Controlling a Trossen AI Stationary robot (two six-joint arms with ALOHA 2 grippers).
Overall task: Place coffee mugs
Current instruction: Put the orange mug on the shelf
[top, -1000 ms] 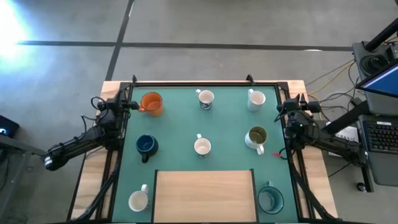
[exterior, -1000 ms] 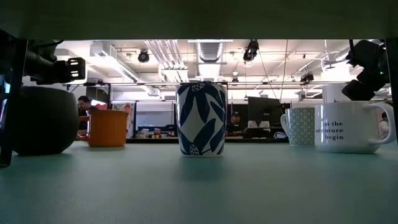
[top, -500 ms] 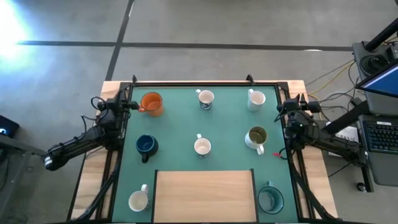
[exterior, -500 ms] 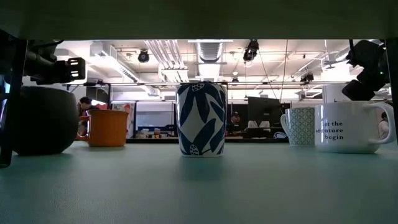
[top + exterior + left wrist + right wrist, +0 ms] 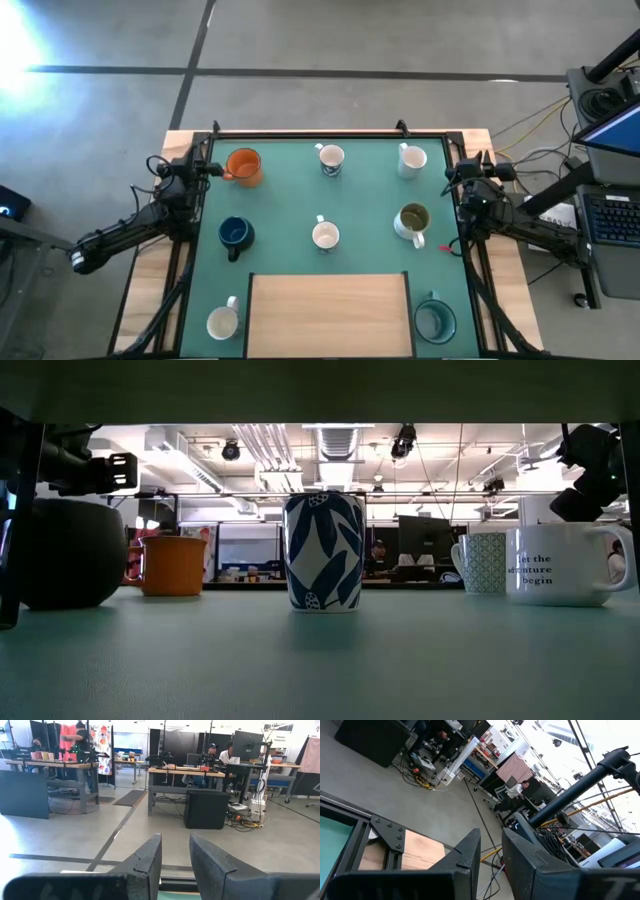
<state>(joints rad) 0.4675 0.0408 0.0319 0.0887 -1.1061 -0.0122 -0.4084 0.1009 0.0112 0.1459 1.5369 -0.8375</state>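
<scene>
Eight mugs stand upright on their bases on the green table top. In the high view the orange mug (image 5: 244,165), a white mug (image 5: 330,158) and another white mug (image 5: 412,160) line the far side. The dark blue mug (image 5: 235,234), a white mug (image 5: 325,236) and the olive-inside mug (image 5: 413,221) stand mid-table. A white mug (image 5: 222,322) and the teal mug (image 5: 435,318) sit at the near corners. My left gripper (image 5: 207,168) (image 5: 175,840) waits at the left edge beside the orange mug, open by a narrow gap. My right gripper (image 5: 458,178) (image 5: 490,836) waits at the right edge, open likewise.
A bare wooden board (image 5: 328,315) lies at the table's near middle between the two near mugs. A dark frame (image 5: 330,134) runs round the table. In the low view the leaf-patterned mug (image 5: 323,552) stands centre, with the lettered mug (image 5: 560,565) to its right. People sit at desks beyond.
</scene>
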